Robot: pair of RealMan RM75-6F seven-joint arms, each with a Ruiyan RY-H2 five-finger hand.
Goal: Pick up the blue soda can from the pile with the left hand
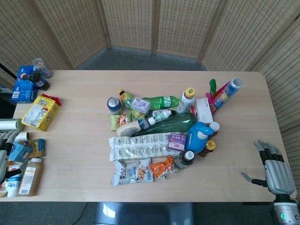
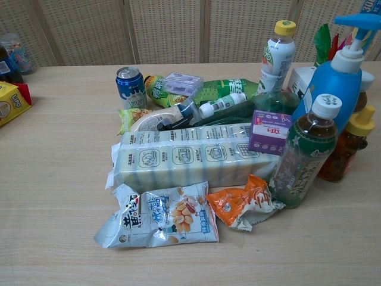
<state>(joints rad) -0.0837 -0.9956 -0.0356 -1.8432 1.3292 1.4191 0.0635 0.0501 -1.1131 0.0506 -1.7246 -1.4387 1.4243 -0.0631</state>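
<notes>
Pale wooden table (image 1: 75, 164) seen from above, woven screens behind. At the centre, a loose pile of groceries. Blue soda can (image 1: 114, 105) standing upright at the pile's far left corner, top ring visible, untouched by either hand; in the chest view the same blue soda can (image 2: 130, 87) upright at the back left of the heap, just beside a green bottle (image 2: 202, 90) lying on its side with a small lilac pack (image 2: 183, 83) resting on it.

In front of the can, a long white pack of tissues lying flat across the pile, with a blue-and-white snack bag (image 2: 161, 219) and an orange snack packet (image 2: 243, 204) nearer the front edge. To the right, an upright tea bottle with a white cap (image 2: 303, 156), a purple box (image 2: 271, 131), and a tall blue pump bottle (image 2: 340, 74).

Right hand (image 1: 273, 169) at the lower right, over the table near its edge, fingers spread apart, holding nothing, well apart from the pile.

Left hand (image 1: 4, 152) only partly visible at the far left edge among boxes and bottles; fingers spread. Yellow snack bag (image 1: 41, 112) lying near that side, well apart from the pile.
</notes>
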